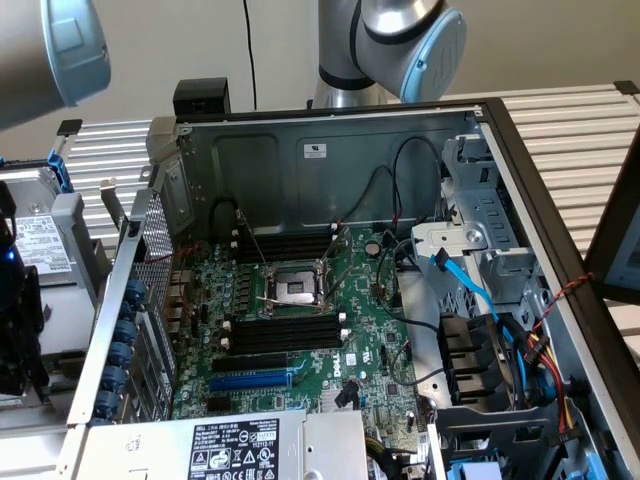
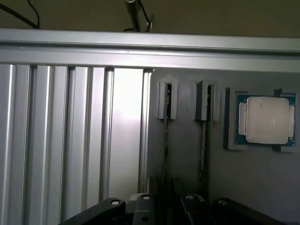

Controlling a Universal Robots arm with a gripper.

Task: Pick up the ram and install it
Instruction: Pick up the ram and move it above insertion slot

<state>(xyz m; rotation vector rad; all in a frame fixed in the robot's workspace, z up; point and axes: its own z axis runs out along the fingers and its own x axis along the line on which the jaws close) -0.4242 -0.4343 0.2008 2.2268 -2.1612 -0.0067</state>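
Wrist view: pincer (image 2: 165, 208) stood open, nothing between its jaws.
Ram (image 2: 165, 140): stood on edge in a slot of the grey holder (image 2: 185, 164), in line with the pincer.
Second stick (image 2: 205, 140): sat in the neighbouring slot.
CPU (image 2: 265, 119): lay in a recess beside the slots.
Holder: rested on the slatted surface (image 2: 70, 140).
Exterior view: motherboard (image 1: 380, 360) lay in the open case (image 1: 300, 150); black memory slots (image 1: 285, 335) flanked the CPU socket (image 1: 293, 288).

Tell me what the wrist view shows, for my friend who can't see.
Two thin ram sticks stand on edge in a grey holder, with a square silver processor chip in a pocket beside them. The holder lies on a ribbed metal table.
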